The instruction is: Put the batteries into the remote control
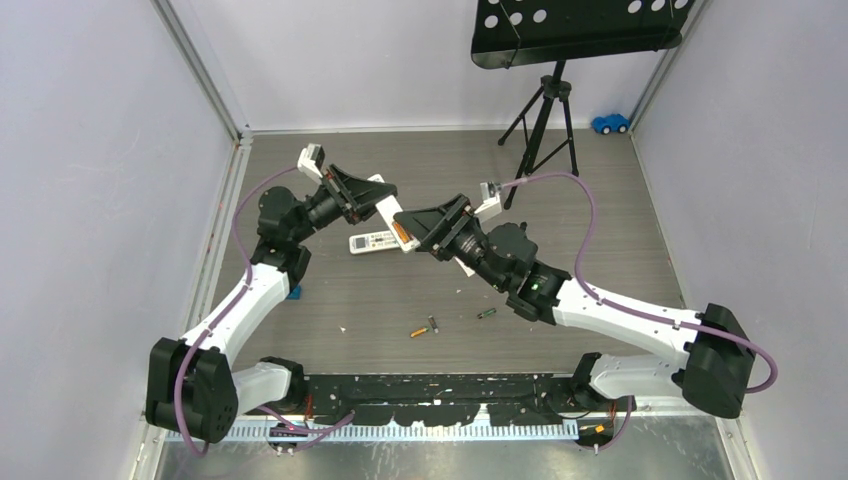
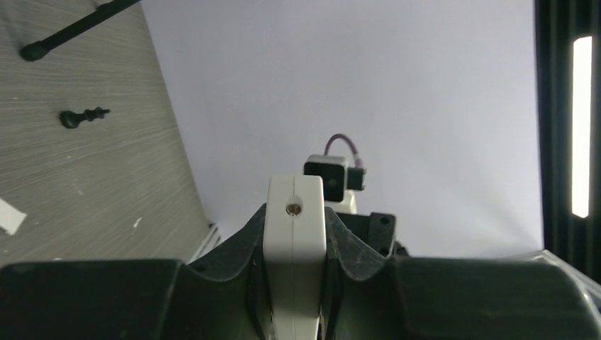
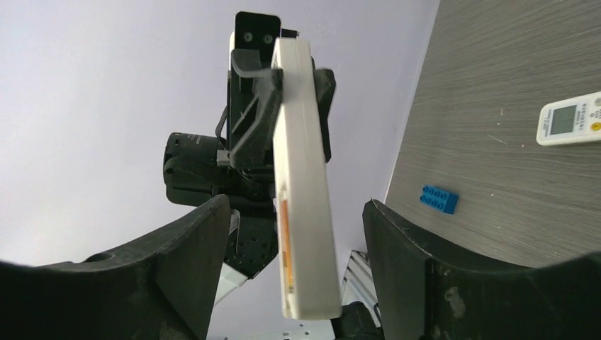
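Remote control (image 3: 305, 156) — in left end effector (image 1: 360, 198) — points toward right arm (image 1: 600, 305).

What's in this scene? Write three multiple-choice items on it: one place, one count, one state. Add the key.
1. Where is the remote control? A held up in the left claw; B under a cloth; C inside a box.
2. How many batteries lie loose on the table? A one; B six; C three.
3. The right claw is: A shut on a battery; B open, astride the remote control; C shut on nothing.
Key: 1 A, the claw clamps its sides; 2 C, three lie apart from the remote control; 3 B, gaps show on either side.
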Available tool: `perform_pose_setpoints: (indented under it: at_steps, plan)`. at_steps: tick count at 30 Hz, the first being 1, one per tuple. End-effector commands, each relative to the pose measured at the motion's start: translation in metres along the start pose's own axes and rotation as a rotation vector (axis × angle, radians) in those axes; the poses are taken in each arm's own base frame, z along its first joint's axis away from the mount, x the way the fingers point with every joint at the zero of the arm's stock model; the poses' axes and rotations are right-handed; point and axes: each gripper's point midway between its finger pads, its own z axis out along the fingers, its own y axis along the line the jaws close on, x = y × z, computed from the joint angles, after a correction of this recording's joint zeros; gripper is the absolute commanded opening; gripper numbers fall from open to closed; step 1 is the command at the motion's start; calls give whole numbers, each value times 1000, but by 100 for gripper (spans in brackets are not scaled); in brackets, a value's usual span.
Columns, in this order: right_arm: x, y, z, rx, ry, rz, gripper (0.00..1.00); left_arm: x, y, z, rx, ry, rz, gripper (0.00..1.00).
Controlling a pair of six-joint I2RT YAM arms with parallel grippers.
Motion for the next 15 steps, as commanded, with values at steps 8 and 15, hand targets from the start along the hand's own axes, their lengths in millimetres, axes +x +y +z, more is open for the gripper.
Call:
perform_pose_setpoints:
  at_steps: [8, 15]
  plan:
    - [-41, -19, -52, 126, 38, -208, 68, 26, 14, -18, -34, 218, 456, 0]
    - [-56, -116, -101, 626, 80, -364, 62, 46, 3, -29, 82, 296, 504, 0]
